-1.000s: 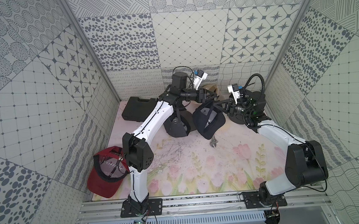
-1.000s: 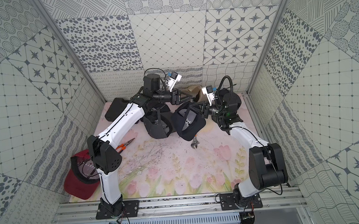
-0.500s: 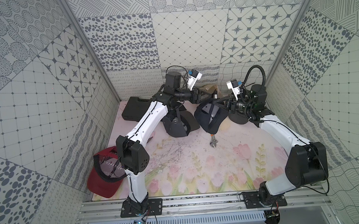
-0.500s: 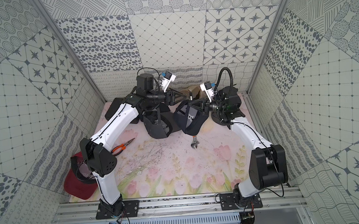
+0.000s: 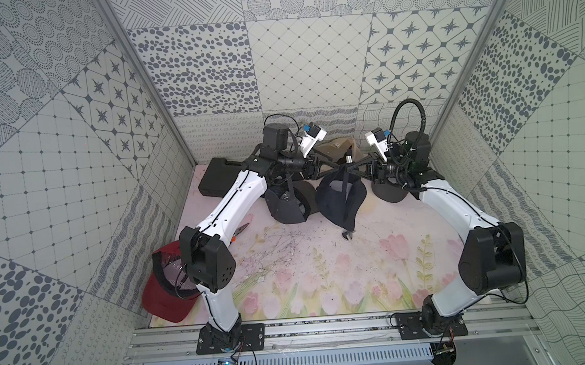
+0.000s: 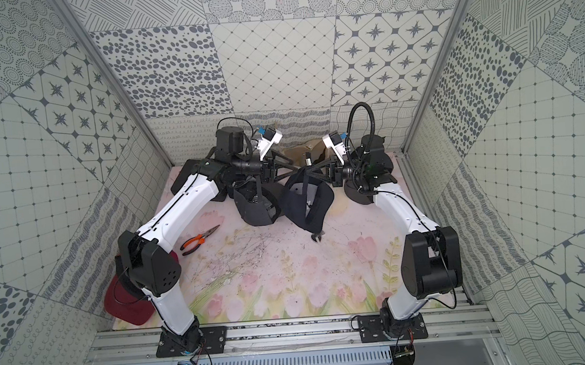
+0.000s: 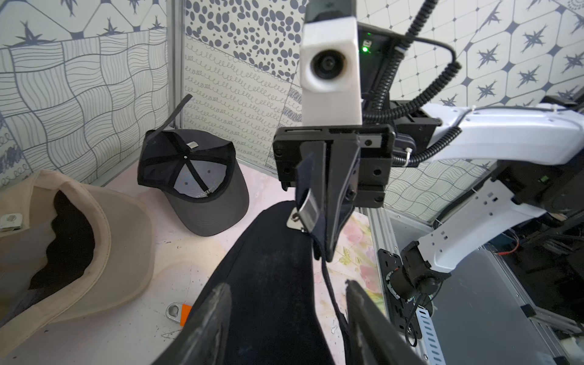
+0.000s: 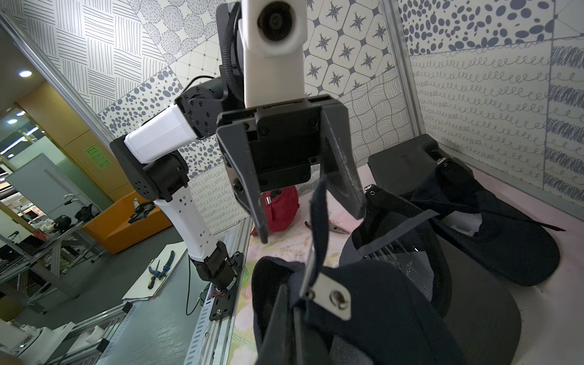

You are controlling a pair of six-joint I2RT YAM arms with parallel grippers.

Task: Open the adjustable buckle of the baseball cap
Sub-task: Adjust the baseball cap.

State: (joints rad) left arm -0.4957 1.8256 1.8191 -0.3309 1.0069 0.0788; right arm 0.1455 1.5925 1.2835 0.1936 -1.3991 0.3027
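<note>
**A:** Where is the navy cap [image 5: 338,201]?

**B:** Held up over the back of the counter [image 5: 291,282], between the two arms, with its brim hanging down. I cannot tell whether the brim's tip touches the counter. In both top views the pincers meet just above it, but they are too small there to read either grip.

**A:** So the wrist views settle it?

**B:** Yes. The left wrist view looks straight at the right pincer [image 7: 328,252]. Its fingers are together, clamped on the strap [image 7: 304,177] just beside the silver buckle [image 7: 304,211]. The right wrist view looks back at the left pincer [image 8: 311,226]. Its fingers are well apart, and the strap's free end stands between them, not pinched.

**A:** Anything that only one view gives?

**B:** The left wrist view shows a tan cap [image 7: 79,240] and a grey cap [image 7: 202,189] plainly, both lying inside-up toward the back of the counter. The right wrist view has instead a red cap [image 8: 281,205], a black case [image 8: 407,158] and the pliers [image 8: 331,228]. In a top view the pliers lie whole beside the left arm. The buckle's metal plate, with its rivet hole, shows in both wrist views, larger from the right wrist.
</note>
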